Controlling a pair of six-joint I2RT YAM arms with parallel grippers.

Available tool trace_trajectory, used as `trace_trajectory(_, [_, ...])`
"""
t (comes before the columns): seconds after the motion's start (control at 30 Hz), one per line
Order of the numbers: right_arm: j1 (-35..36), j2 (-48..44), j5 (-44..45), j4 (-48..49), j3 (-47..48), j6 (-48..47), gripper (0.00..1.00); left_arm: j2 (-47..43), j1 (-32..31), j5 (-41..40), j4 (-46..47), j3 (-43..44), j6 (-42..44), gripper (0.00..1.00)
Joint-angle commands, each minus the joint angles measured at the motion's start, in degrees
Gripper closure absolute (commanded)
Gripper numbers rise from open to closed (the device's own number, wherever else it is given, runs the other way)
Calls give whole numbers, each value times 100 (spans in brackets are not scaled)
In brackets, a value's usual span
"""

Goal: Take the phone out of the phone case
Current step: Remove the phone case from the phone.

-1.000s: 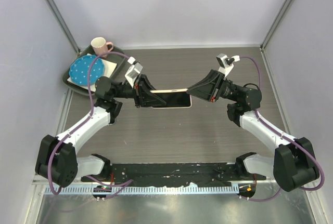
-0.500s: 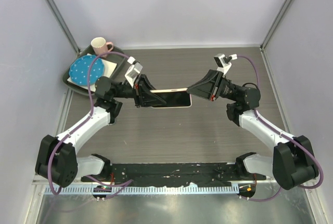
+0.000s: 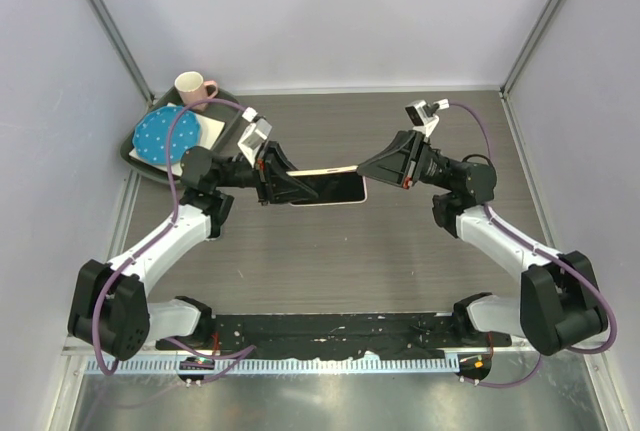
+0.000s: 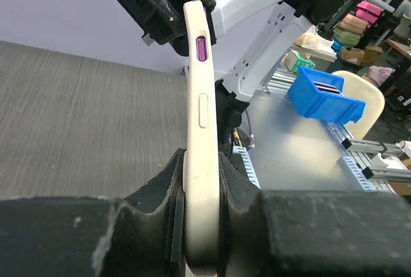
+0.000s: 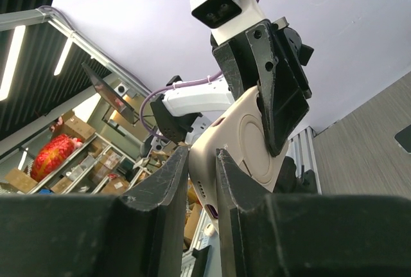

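The grey wood-grain worktop (image 3: 330, 251) fills the space between pale walls, with a black strip (image 3: 330, 331) along its near edge. The left arm (image 3: 165, 236) and the right arm (image 3: 505, 241) both reach in from their near corners and meet over the middle.

In the far left corner sits a dark tray (image 3: 133, 148). It carries a blue dotted plate (image 3: 158, 134) and a white flat square thing (image 3: 210, 131) under the plate.

The phone case (image 3: 322, 173), cream in colour, is held between the two arms above the middle of the worktop, lying lengthwise from one arm to the other. The phone (image 3: 328, 189) is still inside it, its dark screen turned towards the near side.

A pink mug (image 3: 193, 89) stands at the far edge of the tray.

The left fingers (image 4: 160, 193) are closed tight on the left end of the phone case, one on the front and one on the back, with the case seen edge-on between them in the left wrist view. The right fingers (image 5: 164, 180) are drawn in narrow around a corner at the right end, and the case rim sits in the thin gap between them, so they appear to pinch it.

A purple button (image 4: 200, 48) shows on the case's side edge, with a cream button (image 4: 203, 110) below it.
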Motion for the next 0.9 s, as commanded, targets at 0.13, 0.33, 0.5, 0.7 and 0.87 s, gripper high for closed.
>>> trace_trajectory(0.13, [40,153,-6,1080,448,547,78,-86,-110,290,442,315,95,100])
trace_trajectory(0.33, [49,592,-129,1168,694,960,80,-77,-180,422,539,350,-10,100])
trace_trajectory(0.5, [84,786,-86,1309,756,1145,90,-95,-207,510,828,333,-159,100])
trace_trajectory(0.7, [119,821,-50,1388,730,1197,94,-86,-286,633,1259,342,-485,100])
trace_trajectory(0.87, [146,655,-68,1388,729,1268,93,-69,-321,703,1312,298,-467,100])
